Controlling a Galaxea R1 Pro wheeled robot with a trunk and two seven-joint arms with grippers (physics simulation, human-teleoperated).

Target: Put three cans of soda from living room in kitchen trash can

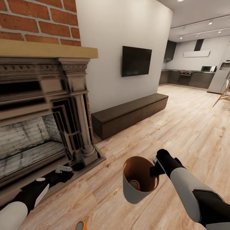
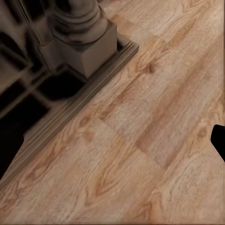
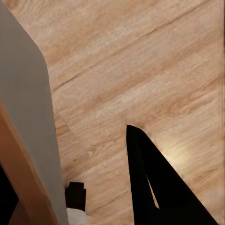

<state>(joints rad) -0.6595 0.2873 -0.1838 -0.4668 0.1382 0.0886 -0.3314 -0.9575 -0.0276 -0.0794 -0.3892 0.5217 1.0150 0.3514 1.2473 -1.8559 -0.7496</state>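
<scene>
The right gripper has its fingers clamped on the bin rim, holding it above the floor. One soda can lies inside; another can lies on the floor, near left. Whether the left gripper fingers are apart or together, I cannot tell. No writing is readable.

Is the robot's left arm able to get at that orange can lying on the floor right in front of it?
Probably yes. The can lies on bare wood floor near the left gripper, with nothing between them. The right gripper holds the bin, so only the left is free.
</scene>
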